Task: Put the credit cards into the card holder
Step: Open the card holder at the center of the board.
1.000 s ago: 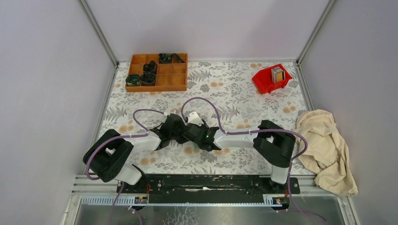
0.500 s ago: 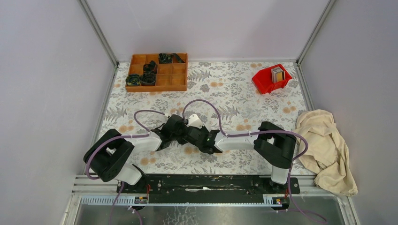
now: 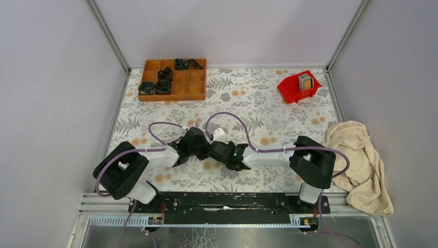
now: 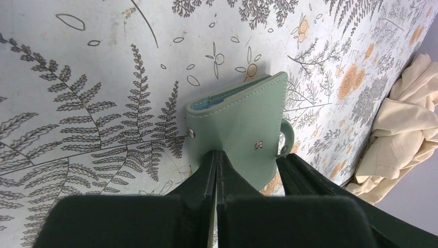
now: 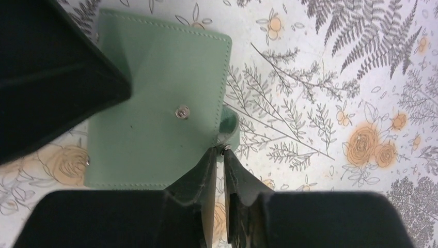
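The sage-green card holder lies closed on the floral mat, also in the right wrist view. It is hidden under the grippers in the top view. My left gripper is shut, its tips resting on the holder's flat face. My right gripper is shut on the holder's snap tab. Both grippers meet at mid-table, left and right. The credit cards stand in the red bin at the back right.
A brown wooden compartment tray with black parts sits at the back left. A crumpled cream cloth lies at the right edge, also in the left wrist view. Grey walls enclose the mat.
The right arm has drawn back to the right, and both grippers have shifted slightly right and nearer. The left arm followed a little.
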You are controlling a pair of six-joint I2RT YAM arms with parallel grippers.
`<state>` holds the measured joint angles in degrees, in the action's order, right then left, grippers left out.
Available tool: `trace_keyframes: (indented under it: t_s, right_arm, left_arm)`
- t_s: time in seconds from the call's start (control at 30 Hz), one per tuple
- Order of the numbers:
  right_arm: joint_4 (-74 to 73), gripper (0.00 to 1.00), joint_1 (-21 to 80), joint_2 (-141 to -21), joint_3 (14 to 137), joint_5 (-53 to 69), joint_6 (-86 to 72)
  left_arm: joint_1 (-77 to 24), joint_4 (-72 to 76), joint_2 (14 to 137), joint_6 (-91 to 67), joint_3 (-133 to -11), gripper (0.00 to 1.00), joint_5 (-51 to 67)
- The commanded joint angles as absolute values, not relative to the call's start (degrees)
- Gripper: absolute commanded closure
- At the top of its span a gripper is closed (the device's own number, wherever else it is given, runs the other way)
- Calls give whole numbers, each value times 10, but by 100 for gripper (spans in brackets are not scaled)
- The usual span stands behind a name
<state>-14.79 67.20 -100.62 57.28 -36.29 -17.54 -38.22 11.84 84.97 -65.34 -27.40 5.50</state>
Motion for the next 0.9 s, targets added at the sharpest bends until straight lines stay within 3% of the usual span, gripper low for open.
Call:
trace_keyframes:
  t_s: [0.0, 0.2, 0.4, 0.5, 0.67, 0.87]
  right_arm:
    - [-191, 84, 649, -957, 559, -336, -195]
    - [-187, 84, 597, -892, 538, -290, -225]
    - [-190, 81, 553, -874, 535, -276, -228]
    - [-191, 78, 546, -872, 537, -283, -228]
    - [-192, 56, 483, -867, 584, -324, -205]
    - [-190, 42, 360, -906, 675, -290, -182]
  left_arm:
    - [-387, 0, 892, -644, -246, 100, -8]
    - [-387, -21, 871, -645, -256, 99, -25]
    - [-387, -83, 844, -607, -317, 92, -67]
    - [-387, -110, 840, -583, -355, 79, -81]
    - [-388, -135, 811, -545, -417, 54, -116]
    - [-388, -137, 799, -484, -485, 32, -123]
